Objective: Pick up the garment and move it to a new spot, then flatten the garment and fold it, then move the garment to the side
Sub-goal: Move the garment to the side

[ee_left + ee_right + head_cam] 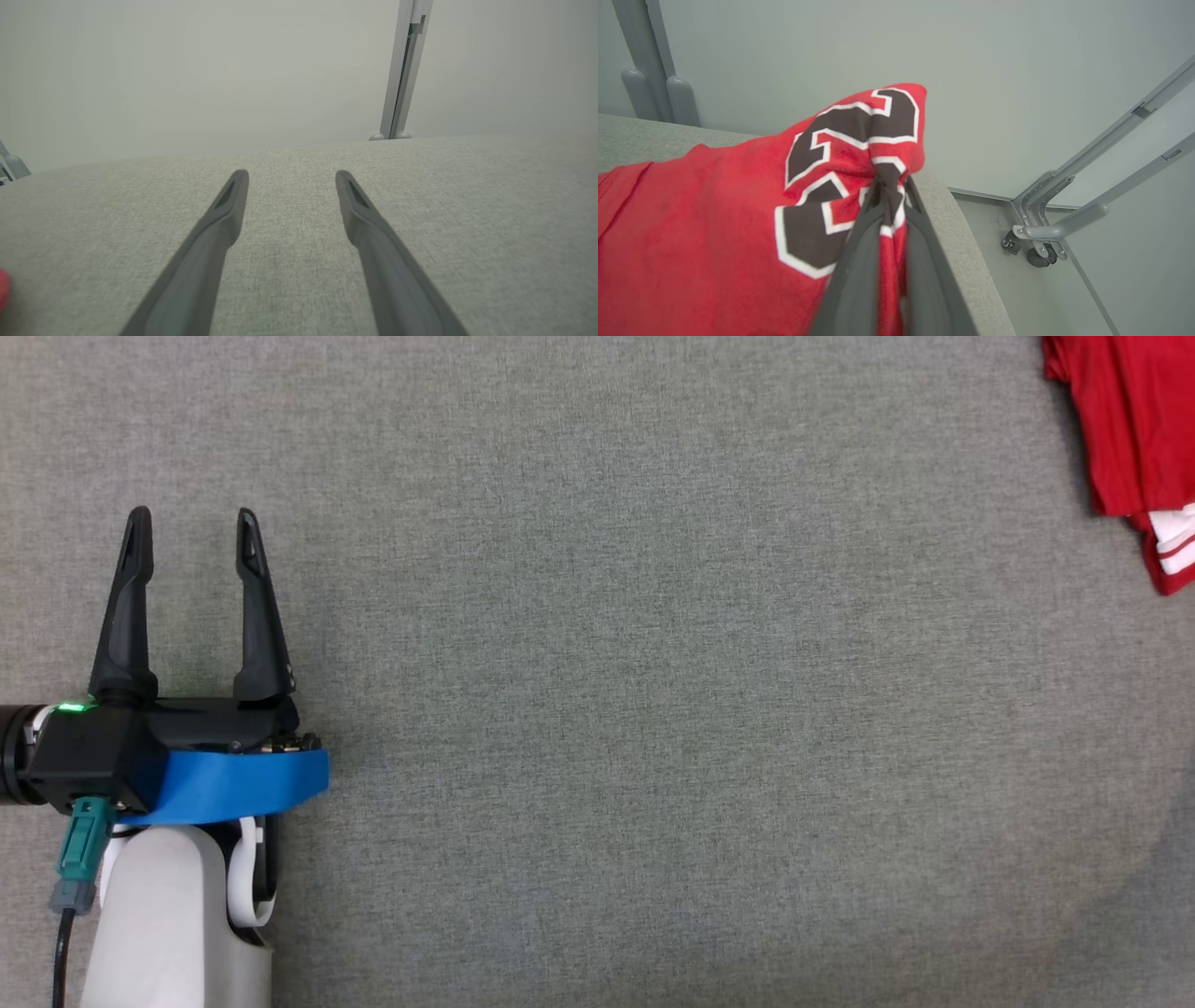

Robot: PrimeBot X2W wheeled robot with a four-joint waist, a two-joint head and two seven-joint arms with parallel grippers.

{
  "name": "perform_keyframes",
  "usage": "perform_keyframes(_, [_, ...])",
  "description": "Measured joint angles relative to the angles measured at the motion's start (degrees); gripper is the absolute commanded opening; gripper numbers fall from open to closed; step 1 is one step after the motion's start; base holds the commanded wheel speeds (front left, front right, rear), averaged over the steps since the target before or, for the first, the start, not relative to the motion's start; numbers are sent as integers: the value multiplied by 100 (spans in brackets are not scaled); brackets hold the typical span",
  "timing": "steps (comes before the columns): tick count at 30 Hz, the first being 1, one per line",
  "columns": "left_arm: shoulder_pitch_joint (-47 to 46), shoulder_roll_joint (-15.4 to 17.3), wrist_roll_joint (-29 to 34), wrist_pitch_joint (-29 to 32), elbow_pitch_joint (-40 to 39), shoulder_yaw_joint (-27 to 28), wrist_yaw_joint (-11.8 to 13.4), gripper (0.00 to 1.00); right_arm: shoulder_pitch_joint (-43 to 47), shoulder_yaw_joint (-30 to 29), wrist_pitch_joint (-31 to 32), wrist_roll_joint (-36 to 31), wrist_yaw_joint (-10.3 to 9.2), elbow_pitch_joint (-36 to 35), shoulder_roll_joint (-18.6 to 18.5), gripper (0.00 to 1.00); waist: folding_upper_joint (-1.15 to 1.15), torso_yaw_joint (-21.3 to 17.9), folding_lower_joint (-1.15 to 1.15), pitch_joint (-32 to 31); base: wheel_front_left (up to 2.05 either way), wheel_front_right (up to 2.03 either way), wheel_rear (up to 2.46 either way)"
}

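Observation:
The garment [1134, 439] is a red jersey with white stripes, lying at the far right edge of the grey cloth surface in the head view and cut off by that view's border. In the right wrist view the garment [714, 233] shows dark numerals outlined in white, and my right gripper [889, 193] is shut on a raised fold of it near the surface's edge. My left gripper [193, 523] hovers at the left of the surface, open, with nothing between its fingers. Its two fingers [233, 205] spread wide over bare grey cloth.
The grey cloth surface [653, 709] spreads wide between the left gripper and the garment. Past its right edge, the floor holds a grey wheeled frame [1041, 238]. A pale wall with a vertical post [404, 70] stands behind the surface.

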Motion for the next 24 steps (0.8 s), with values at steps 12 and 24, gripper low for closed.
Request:
perform_keyframes(12, [-98, 8, 1, -1, 36, 9, 23, 100, -537, -122, -133, -313, 0, 836, 129, 100, 0, 21, 0, 17, 0, 0, 0])
perform_keyframes(24, [346, -58, -103, 0, 219, 151, 67, 100, -273, 74, -658, -423, 0, 687, 730, 100, 0, 126, -1, -936, 0, 0, 0])
